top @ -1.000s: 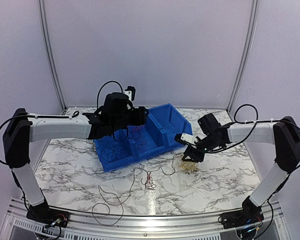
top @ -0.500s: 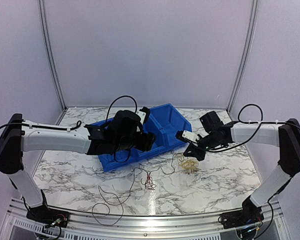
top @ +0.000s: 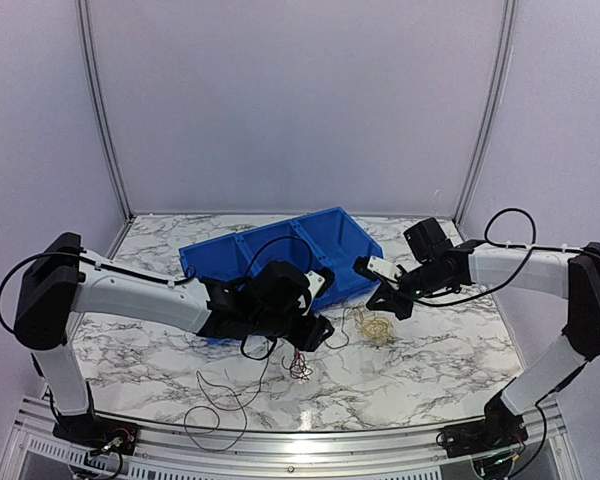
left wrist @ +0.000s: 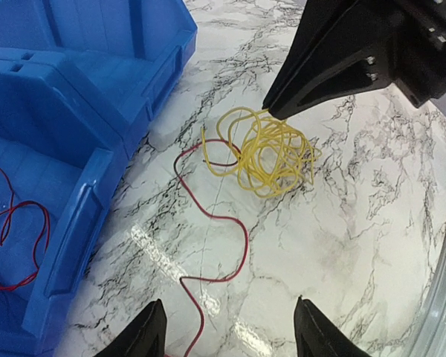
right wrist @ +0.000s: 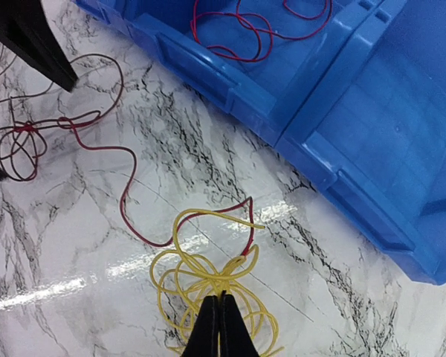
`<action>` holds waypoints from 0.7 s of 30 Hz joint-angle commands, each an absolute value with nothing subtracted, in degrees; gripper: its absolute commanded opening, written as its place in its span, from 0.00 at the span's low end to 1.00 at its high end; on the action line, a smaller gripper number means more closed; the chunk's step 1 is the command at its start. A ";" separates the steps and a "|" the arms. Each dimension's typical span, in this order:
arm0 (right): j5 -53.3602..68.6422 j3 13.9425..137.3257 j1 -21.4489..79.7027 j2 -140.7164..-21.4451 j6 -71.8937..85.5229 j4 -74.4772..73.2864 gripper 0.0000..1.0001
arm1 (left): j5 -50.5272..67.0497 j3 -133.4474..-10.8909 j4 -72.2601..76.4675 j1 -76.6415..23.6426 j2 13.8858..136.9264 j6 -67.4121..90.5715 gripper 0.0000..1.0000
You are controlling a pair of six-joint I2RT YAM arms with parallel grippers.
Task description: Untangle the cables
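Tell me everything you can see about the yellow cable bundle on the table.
The yellow cable bundle is thin, glossy wire coiled into a loose tangle of overlapping loops. It lies on the marble table, apart from the blue bin. The right tool, fingers pressed together, pinches it at one edge. A red cable runs into its side and seems tangled with it.

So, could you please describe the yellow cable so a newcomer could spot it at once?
Find the blue bin. Off its near right corner lies the yellow cable, a loose ball pinched at the top by the right gripper, jaws closed. It is the only yellow wire; the red cable beside it trails in open curves.
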State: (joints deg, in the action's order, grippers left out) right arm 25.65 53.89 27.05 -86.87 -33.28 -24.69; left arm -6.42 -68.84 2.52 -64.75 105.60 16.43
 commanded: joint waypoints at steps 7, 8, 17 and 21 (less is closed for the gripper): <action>36.85 57.48 26.63 -82.24 -35.10 -29.41 0.00 | -10.15 -77.62 16.37 -64.86 114.61 10.67 0.61; 37.51 57.48 26.63 -82.06 -35.15 -29.56 0.00 | -10.18 -77.99 17.48 -64.86 115.16 10.50 0.59; 42.48 61.12 26.63 -79.00 -36.16 -33.84 0.00 | -11.21 -80.75 22.00 -64.09 119.53 11.92 0.45; 45.97 63.33 26.63 -76.86 -33.98 -34.29 0.00 | -11.98 -77.75 30.63 -64.00 119.79 13.00 0.52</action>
State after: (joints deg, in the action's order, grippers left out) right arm 40.60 59.07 26.50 -79.85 -34.98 -32.29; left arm -10.63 -79.40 20.82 -64.45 118.78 11.84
